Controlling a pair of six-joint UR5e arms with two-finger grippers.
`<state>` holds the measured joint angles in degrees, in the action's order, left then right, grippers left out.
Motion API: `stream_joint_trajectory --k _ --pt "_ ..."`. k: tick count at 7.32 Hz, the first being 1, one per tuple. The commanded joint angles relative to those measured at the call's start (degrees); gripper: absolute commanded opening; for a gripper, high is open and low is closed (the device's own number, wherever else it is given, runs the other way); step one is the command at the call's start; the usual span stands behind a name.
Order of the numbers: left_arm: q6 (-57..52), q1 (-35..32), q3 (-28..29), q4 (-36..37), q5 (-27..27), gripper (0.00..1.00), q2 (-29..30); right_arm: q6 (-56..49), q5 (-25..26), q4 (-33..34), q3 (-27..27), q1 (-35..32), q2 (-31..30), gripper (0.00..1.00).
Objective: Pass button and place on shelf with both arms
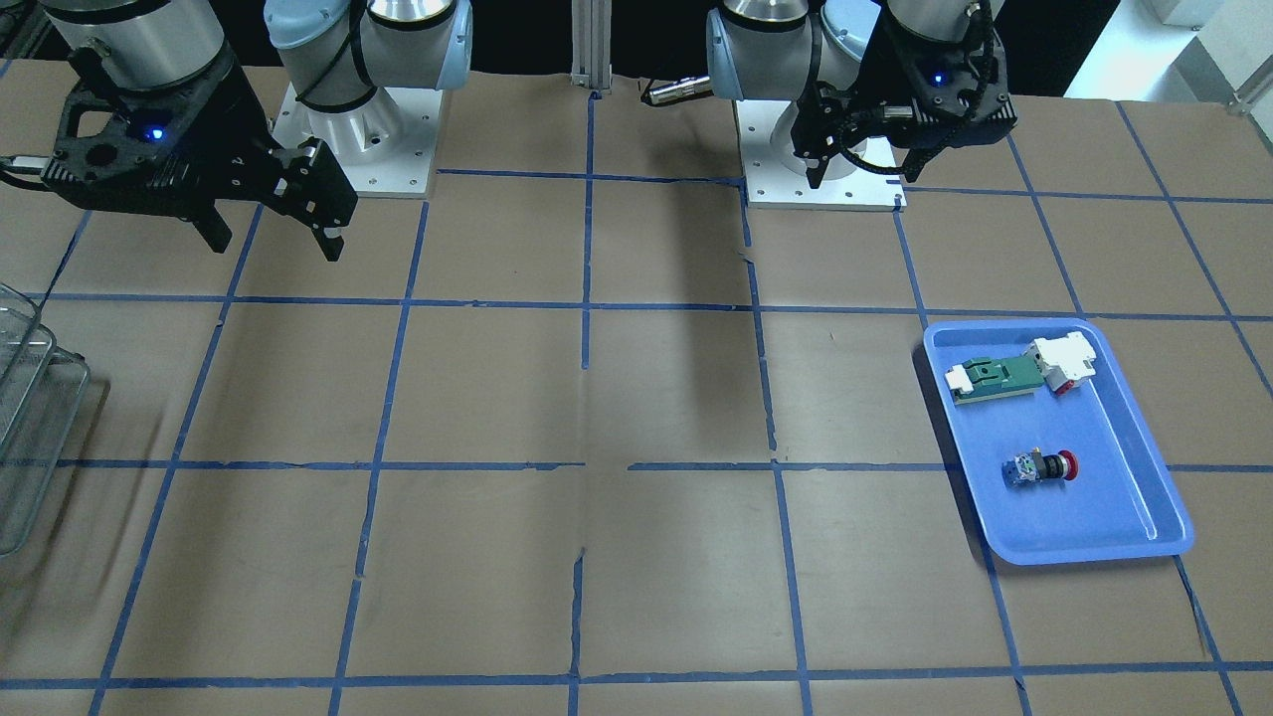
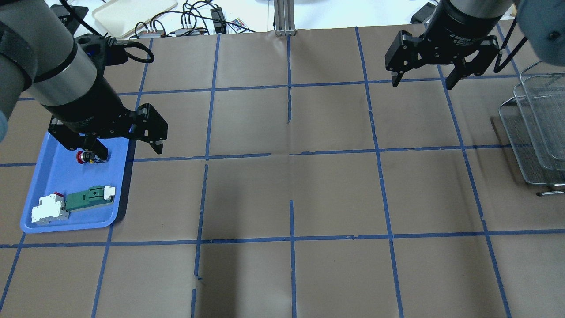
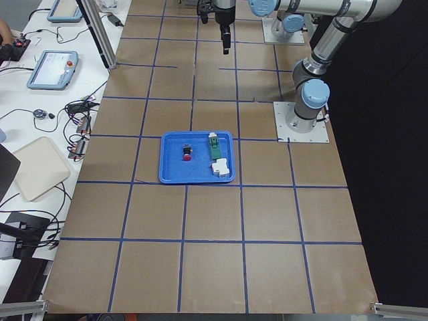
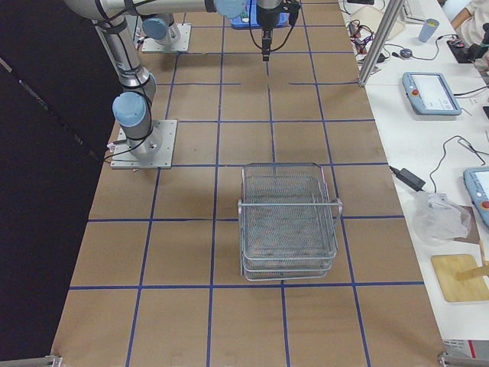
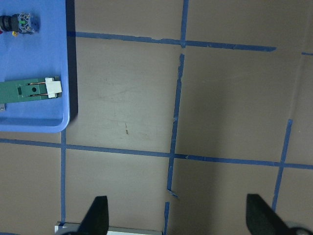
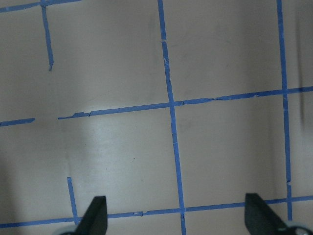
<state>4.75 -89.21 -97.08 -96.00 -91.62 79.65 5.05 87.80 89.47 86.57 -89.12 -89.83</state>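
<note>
My left hand (image 2: 129, 149) is spread wide, its jaws far apart and holding nothing (the wrist view shows only brown paper and blue tape between them). It hangs in the air, clear of everything. In the overhead view it overlaps the side of the blue tray (image 2: 62, 176) that faces the middle of the tabletop (image 2: 287, 190), while in its own wrist view the tray sits off in the upper left corner.

The button (image 1: 1042, 467) lies on its side in that tray, in the half farther from me. Its red cap is at one end and the blue-white block at the other, and neither of my hands touches it. In the tray's nearer half lies the green-and-white component (image 1: 995, 380), with a white block at its end. It is apart from the button, with bare blue floor between the two.

My right hand (image 2: 423, 82) is just as spread and just as empty, held above the tabletop well away from the tray, over toward the opposite end (its wrist view shows nothing but taped paper).

The shelf (image 4: 289, 222) stands on the tabletop at that far end, well apart from the tray. It is a wire-mesh rack in tiers, sitting upright, and I see nothing lying on it.
</note>
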Motion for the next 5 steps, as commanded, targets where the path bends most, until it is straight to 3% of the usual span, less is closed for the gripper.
stream_joint_trajectory --k 1,5 --pt "0.00 0.00 -0.04 0.02 0.21 1.00 -0.02 -0.04 -0.09 0.00 0.00 0.00 0.00 1.00" --pt "0.00 0.00 -0.22 0.02 0.30 1.00 0.06 -0.04 -0.09 0.00 0.00 0.00 0.00 1.00"
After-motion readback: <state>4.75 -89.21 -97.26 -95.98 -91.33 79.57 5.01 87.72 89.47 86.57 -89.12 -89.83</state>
